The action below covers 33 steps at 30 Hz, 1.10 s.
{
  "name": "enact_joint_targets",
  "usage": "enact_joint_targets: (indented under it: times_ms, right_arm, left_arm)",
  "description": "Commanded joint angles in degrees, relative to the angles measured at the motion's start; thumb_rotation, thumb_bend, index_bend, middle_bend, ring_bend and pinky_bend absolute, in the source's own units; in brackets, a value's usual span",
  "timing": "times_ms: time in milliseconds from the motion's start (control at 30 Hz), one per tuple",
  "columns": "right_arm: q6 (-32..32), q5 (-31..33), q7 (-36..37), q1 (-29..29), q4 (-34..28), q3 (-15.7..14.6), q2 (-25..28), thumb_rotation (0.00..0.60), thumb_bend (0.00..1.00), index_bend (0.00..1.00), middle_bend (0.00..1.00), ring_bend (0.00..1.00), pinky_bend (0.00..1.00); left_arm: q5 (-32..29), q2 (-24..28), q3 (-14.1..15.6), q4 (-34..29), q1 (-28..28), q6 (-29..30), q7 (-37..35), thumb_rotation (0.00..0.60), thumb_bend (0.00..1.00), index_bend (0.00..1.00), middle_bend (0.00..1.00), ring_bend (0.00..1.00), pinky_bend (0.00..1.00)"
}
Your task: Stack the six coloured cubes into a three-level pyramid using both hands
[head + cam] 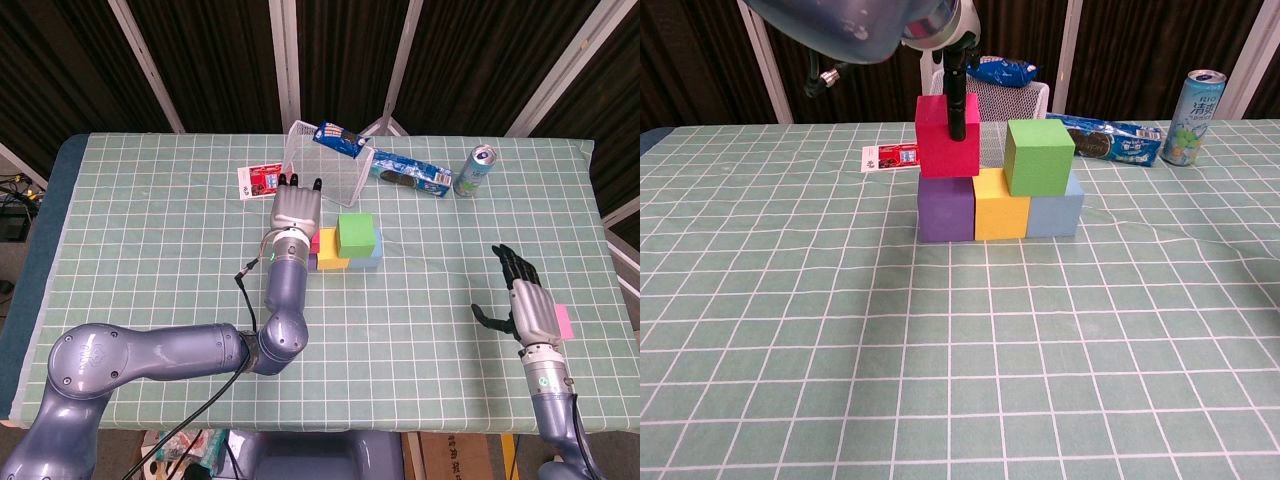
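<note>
While the left hand point(296, 210) grips the red cube point(947, 135) over the purple cube point(945, 208), right hand point(530, 305) fingers spread, near table edge point(615, 250).

Three cubes stand in a row on the desk point(790, 330): left base cube point(945, 210), middle base cube point(998, 205), right base cube point(1055, 212). The upper cube point(1038, 156) sits on the middle and right ones. The held cube point(940, 140), in the left hand point(296, 210), is directly above the left one. The can point(1193, 117) stands behind, to the right
</note>
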Motion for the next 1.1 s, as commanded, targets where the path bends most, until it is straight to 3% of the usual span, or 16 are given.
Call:
enact_joint_targets:
  times_ms: [33,567,1100]
  right_arm:
    - [-0.15,0.07,0.03,0.04,0.2,-0.02,-0.04,0.6,0.32,0.0,0.0,0.0,0.0]
    - [-1.44,0.81,0.99,0.23,1.37,0.05,-0.34,0.6,0.32,0.0,0.0,0.0,0.0]
    - [-2.05,0.54,1.74,0.2,1.03,-0.13,-0.17,0.6,0.32,0.0,0.0,0.0,0.0]
  left_arm:
    - [-0.13,-1.15,-0.97,1.79,-0.07,-0.76,0.21,0.6,0.25,0.01,0.44,0.05,0.05]
    - [-1.26,-6.14,-4.17,9.68,-2.25,-3.03,5.3,0.6,0.25,0.0,0.41,0.05,0.05]
    - [-0.3,-7.94,-6.8,12.51,-1.87,-3.69,6.69,0.6,0.25,0.0,0.4,0.05,0.05]
